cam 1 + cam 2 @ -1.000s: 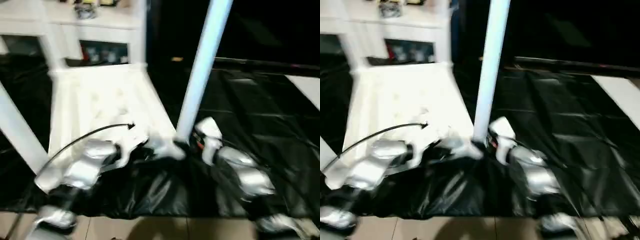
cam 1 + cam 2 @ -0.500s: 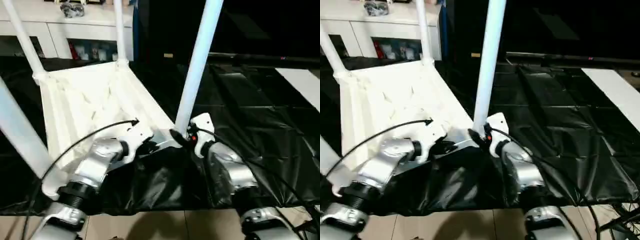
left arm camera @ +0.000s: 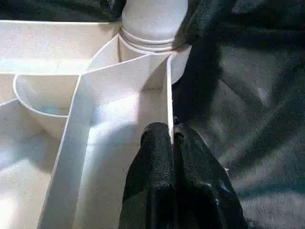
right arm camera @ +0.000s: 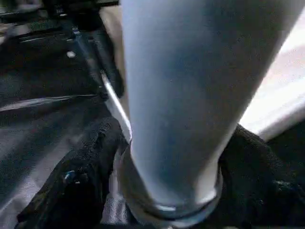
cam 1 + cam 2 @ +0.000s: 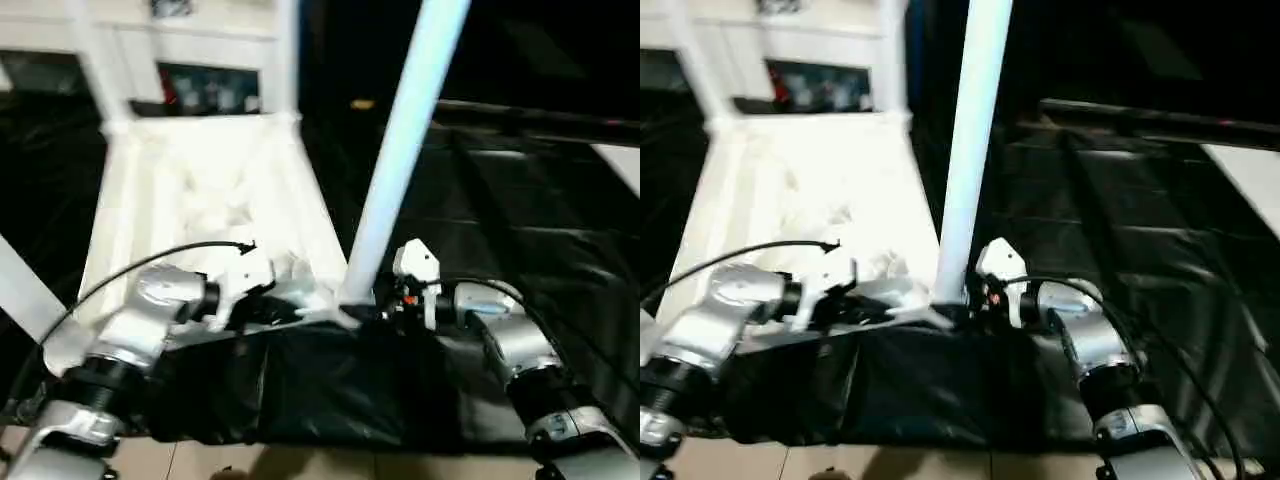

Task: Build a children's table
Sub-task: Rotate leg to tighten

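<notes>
item: children's table [image 5: 200, 190], white, lying upside down on the black-draped surface [image 5: 520, 200], near corner at the surface's front edge, legs up.
left tool [image 3: 170, 143]: pressed together on a thin rib just beside the corner socket, likely to steady the top.
right tool [image 4: 167, 181]: fingers spread either side of the near leg [image 5: 400, 160] at its base, apparently seating it.

It looks like an indoor lab or demo room set up for robot trials. A crinkled black plastic sheet [image 5: 520, 200] drapes the work surface, pale floor tiles [image 5: 300, 468] show at its near edge, and a white shelf unit [image 5: 200, 60] holding small items stands behind.
</notes>
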Available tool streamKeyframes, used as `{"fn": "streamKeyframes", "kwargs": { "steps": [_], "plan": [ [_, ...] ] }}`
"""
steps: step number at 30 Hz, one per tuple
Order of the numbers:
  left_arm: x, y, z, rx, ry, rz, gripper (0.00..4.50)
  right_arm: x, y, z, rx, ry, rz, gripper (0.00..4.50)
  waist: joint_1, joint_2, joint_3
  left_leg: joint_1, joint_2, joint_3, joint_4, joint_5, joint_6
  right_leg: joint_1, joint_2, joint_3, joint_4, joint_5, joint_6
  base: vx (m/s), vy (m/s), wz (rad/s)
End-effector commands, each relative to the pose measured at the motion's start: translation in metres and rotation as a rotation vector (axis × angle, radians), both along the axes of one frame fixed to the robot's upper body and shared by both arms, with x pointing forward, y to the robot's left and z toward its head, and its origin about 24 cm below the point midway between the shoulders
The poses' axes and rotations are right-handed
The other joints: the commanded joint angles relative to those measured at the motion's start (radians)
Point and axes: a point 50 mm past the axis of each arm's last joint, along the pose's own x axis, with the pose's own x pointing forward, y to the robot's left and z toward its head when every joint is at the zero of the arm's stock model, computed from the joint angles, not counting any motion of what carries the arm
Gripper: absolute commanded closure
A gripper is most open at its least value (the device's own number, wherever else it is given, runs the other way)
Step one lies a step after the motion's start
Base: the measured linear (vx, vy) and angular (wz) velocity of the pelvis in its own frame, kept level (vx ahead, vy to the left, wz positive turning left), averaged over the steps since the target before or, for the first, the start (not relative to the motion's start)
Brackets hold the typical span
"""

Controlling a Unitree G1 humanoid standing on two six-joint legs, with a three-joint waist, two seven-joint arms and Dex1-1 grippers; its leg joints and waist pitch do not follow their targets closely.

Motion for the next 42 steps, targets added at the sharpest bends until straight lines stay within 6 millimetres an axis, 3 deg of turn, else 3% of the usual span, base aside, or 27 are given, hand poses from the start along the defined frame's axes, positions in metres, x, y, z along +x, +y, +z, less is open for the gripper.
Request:
{"fn": "streamKeyframes", "kwargs": {
  "steps": [1,4,5,11,22,27,31,32,34,36,39,40,42],
  "plan": [
    [0.003,-0.008,0.012,-0.024,-0.047,-0.055,4.5,-0.019,0.017,-0.017,-0.029,0.096,0.182,1.22,0.001,0.018,-0.066,-0.005,-0.006,0.019,-0.038,-0.07,0.078,0.057,-0.035,0.041,-0.036,0.127,-0.264,0.0,0.0,0.0],
    [0.003,-0.006,0.012,-0.018,-0.043,-0.064,4.5,-0.019,0.017,-0.017,-0.03,0.101,0.203,1.22,0.003,0.015,-0.063,-0.004,-0.005,0.021,-0.04,-0.102,0.058,0.059,-0.032,0.041,-0.039,0.097,-0.259,0.0,0.0,0.0],
    [0.003,-0.005,0.013,-0.015,-0.04,-0.068,4.5,-0.02,0.017,-0.017,-0.032,0.106,0.215,1.46,0.004,0.013,-0.06,-0.004,-0.004,0.021,-0.043,-0.127,0.048,0.059,-0.034,0.041,-0.042,0.058,-0.252,0.0,0.0,0.0],
    [0.004,0.001,0.013,0.004,-0.034,-0.08,4.5,-0.023,0.016,-0.017,-0.04,0.124,0.269,1.87,0.012,0.015,-0.051,0.007,0.003,0.019,-0.055,-0.256,0.002,0.051,-0.041,0.047,-0.061,-0.153,-0.204,0.0,0.0,0.0],
    [0.006,0.005,0.011,-0.011,-0.029,-0.04,4.5,-0.022,0.018,-0.018,-0.015,0.14,0.261,1.98,0.013,0.012,-0.056,0.002,-0.001,0.019,-0.05,-0.207,0.007,0.054,-0.038,0.047,-0.052,-0.09,-0.213,0.0,0.0,0.0],
    [0.012,0.0,0.01,-0.031,-0.055,0.055,4.5,-0.015,0.022,-0.02,0.028,0.121,0.121,1.98,0.012,0.013,-0.055,0.001,-0.001,0.019,-0.05,-0.219,0.005,0.054,-0.039,0.047,-0.054,-0.114,-0.212,0.0,0.0,0.0],
    [0.018,-0.012,0.008,-0.05,-0.088,0.152,4.5,-0.008,0.03,-0.027,0.02,0.102,-0.05,1.99,0.006,0.01,-0.043,0.006,-0.004,0.013,-0.061,-0.305,-0.027,0.046,-0.047,0.05,-0.077,-0.335,-0.151,0.0,0.0,0.0],
    [0.02,-0.024,0.006,-0.062,-0.104,0.191,4.5,-0.005,0.037,-0.032,0.013,0.101,-0.142,1.99,0.0,0.009,-0.044,0.004,-0.003,0.008,-0.064,-0.321,-0.035,0.047,-0.049,0.051,-0.083,-0.4,-0.12,0.0,0.0,0.0],
    [0.021,-0.036,0.004,-0.072,-0.118,0.225,4.5,-0.003,0.044,-0.036,0.005,0.102,-0.227,1.99,-0.006,0.011,-0.041,0.007,-0.004,0.008,-0.065,-0.338,-0.037,0.041,-0.047,0.051,-0.087,-0.423,-0.111,0.0,0.0,0.0],
    [0.021,-0.048,0.003,-0.086,-0.128,0.263,4.5,-0.001,0.052,-0.04,-0.001,0.105,-0.311,2.0,-0.015,0.008,-0.04,0.008,-0.009,0.004,-0.065,-0.358,-0.034,0.039,-0.047,0.05,-0.097,-0.504,-0.079,0.0,0.0,0.0],
    [0.02,-0.07,0.001,-0.111,-0.146,0.326,4.5,0.004,0.065,-0.046,-0.019,0.129,-0.487,2.02,-0.025,0.008,-0.039,0.007,-0.009,0.001,-0.068,-0.378,-0.037,0.033,-0.046,0.051,-0.102,-0.533,-0.066,0.0,0.0,0.0],
    [0.019,-0.075,0.0,-0.115,-0.151,0.34,4.5,0.006,0.068,-0.047,-0.022,0.144,-0.549,2.02,-0.026,0.014,-0.04,0.008,-0.009,-0.001,-0.069,-0.38,-0.041,0.034,-0.047,0.05,-0.101,-0.535,-0.066,0.0,0.0,0.0],
    [0.014,-0.092,-0.003,-0.122,-0.16,0.339,4.5,0.01,0.08,-0.049,-0.024,0.184,-0.663,2.02,-0.036,0.012,-0.043,0.006,-0.011,-0.004,-0.07,-0.39,-0.036,0.035,-0.043,0.048,-0.102,-0.504,-0.062,0.0,0.0,0.0]
  ]
}}
